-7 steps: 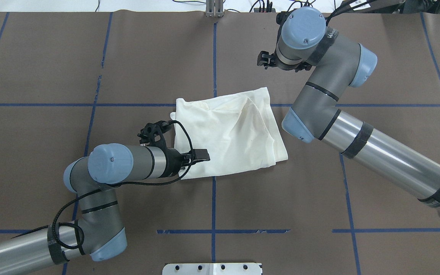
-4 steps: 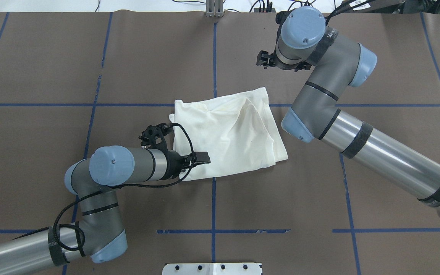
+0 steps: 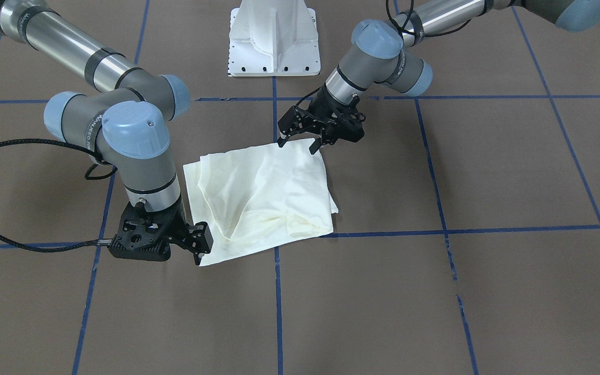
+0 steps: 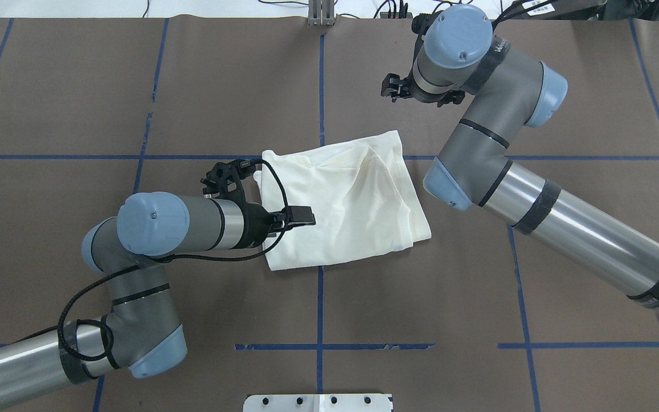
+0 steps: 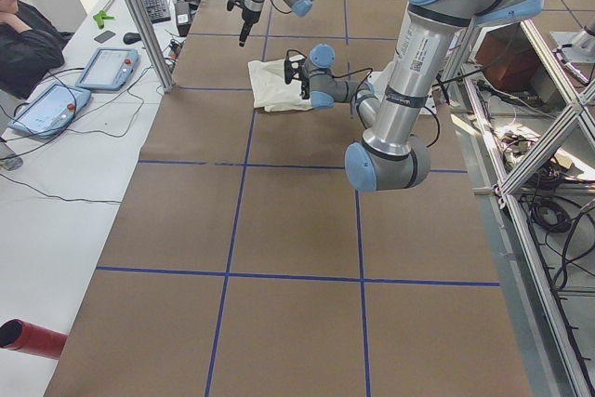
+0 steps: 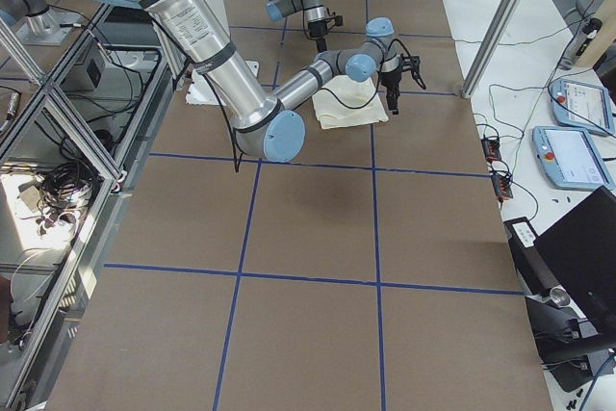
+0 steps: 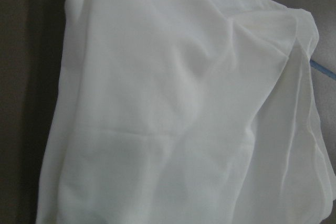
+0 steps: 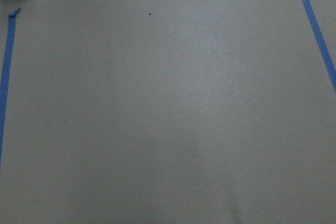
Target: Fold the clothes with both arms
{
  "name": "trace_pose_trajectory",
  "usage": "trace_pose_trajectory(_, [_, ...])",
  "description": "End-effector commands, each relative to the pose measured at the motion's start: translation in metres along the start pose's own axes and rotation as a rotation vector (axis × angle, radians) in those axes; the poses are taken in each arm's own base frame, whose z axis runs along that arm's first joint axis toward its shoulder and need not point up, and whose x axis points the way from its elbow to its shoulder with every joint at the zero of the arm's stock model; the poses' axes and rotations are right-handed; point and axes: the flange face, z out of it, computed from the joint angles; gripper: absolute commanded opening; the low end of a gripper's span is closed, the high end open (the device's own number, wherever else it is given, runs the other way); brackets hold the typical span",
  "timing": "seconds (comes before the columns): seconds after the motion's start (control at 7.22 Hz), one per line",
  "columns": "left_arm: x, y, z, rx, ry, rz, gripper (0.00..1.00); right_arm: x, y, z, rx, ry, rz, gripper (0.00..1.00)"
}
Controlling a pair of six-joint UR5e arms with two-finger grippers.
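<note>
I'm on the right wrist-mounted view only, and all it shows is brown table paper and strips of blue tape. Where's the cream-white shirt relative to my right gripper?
Observer: The folded cream-white cotton shirt lies mid-table. The right gripper hangs over bare brown table paper beyond the shirt's far corner, clear of it.
Operator: And the left gripper?
Observer: The left gripper sits at the shirt's near corner on the robot's left side, jaws spread, nothing visibly between them.
Operator: Is any print facing up?
Observer: No, only plain cream fabric shows on top.
</note>
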Motion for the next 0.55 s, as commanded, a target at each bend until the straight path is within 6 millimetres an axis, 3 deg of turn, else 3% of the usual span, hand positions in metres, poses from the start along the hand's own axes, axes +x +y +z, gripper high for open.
trace_pose_trajectory(0.0, [0.014,-0.046,-0.022,0.036,-0.074,0.023,1.00,0.010,-0.015,-0.008,-0.034,-0.019,0.008,1.00])
trace_pose_trajectory(0.14, [0.018,-0.085,-0.035,0.067,-0.134,0.083,1.00,0.025,-0.035,-0.019,-0.064,-0.037,0.019,1.00])
trace_pose_trajectory(0.28, [0.008,-0.126,-0.068,0.042,-0.191,0.153,1.00,0.065,-0.062,-0.036,-0.101,-0.054,-0.007,1.00])
trace_pose_trajectory(0.42, [-0.008,-0.156,-0.126,0.034,-0.273,0.293,1.00,0.125,-0.072,-0.067,-0.131,-0.032,-0.074,1.00])
